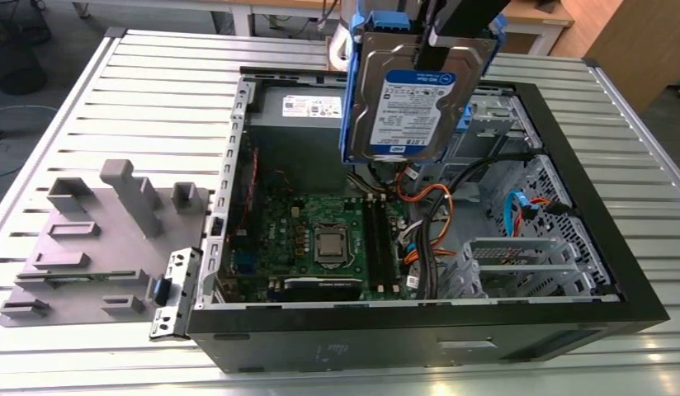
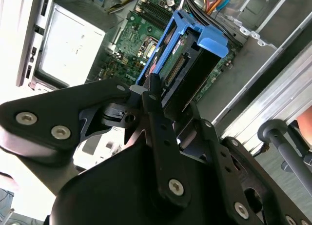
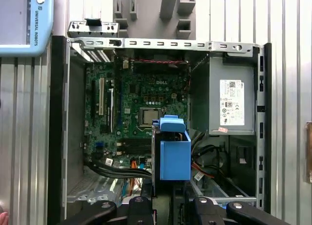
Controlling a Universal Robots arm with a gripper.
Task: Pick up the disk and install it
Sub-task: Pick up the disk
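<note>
OK, gripper is pinched on the disk's top edge. The disk hangs upright in the air above the open computer case. My worries: the orange cables underneath could snag its bracket, or a slip drops it onto the motherboard.

Slatted metal table spans exterior view; open black computer case lies centre-right on it; grey moulded fixture at lower left.
</note>
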